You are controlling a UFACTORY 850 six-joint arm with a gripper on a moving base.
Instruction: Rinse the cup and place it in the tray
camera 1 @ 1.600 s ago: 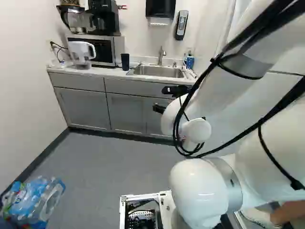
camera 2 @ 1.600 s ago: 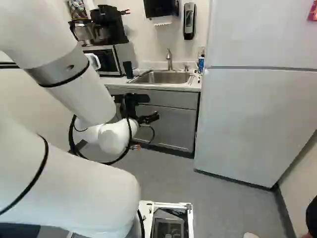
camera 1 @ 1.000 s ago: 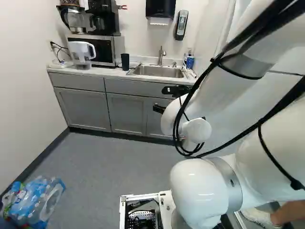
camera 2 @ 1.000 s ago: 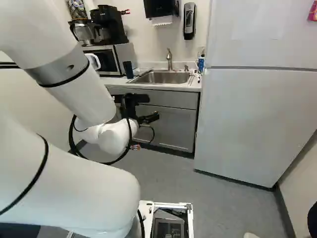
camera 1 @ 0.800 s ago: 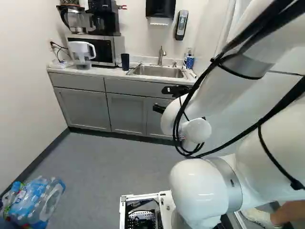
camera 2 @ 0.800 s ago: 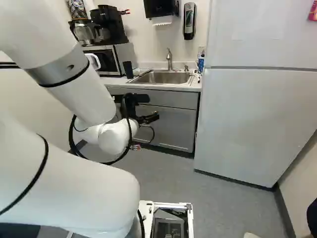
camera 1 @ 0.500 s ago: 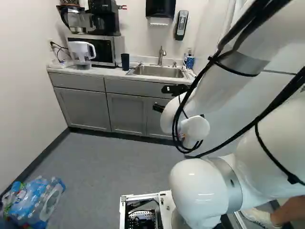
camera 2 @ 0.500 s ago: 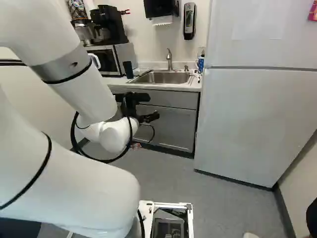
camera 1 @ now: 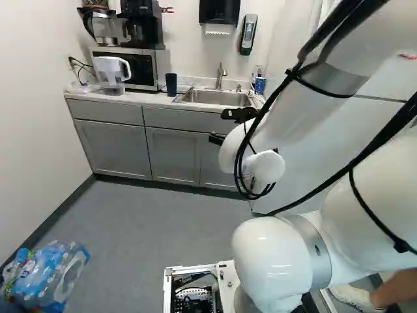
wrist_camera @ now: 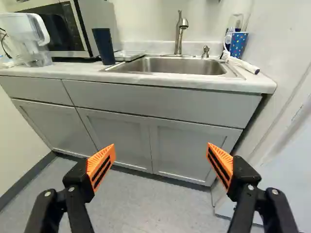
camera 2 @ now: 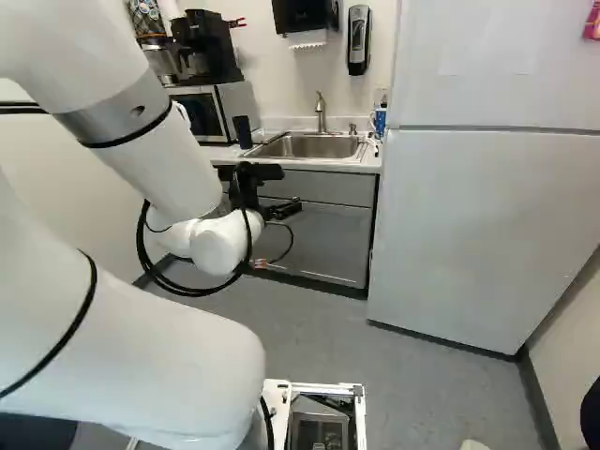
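the dark cup (wrist_camera: 104, 46) (probably the one meant) stands on the counter (wrist_camera: 68, 71) between microwave (wrist_camera: 99, 20) and sink (wrist_camera: 177, 66). the gripper (wrist_camera: 161, 145) is empty, fingers spread wide; best lift it clear of the counter edge, then straddle the cup squarely.

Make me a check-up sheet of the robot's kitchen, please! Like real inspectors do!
Surface: light counter with a metal sink and a faucet.
Job's things: dark cup upright, left of the sink in the wrist view's scene; pale flat thing beside it, maybe the tray.
Clutter: dotted cup and white brush at the sink's other end; bundle of bottles on the floor.
Gripper: open, nothing between the pads; gripper faces the cabinets.
Cables: black cables strapped along the arm, looping near the wrist.
Surroundings: microwave, pitcher, refrigerator.
Spills: nothing seen.
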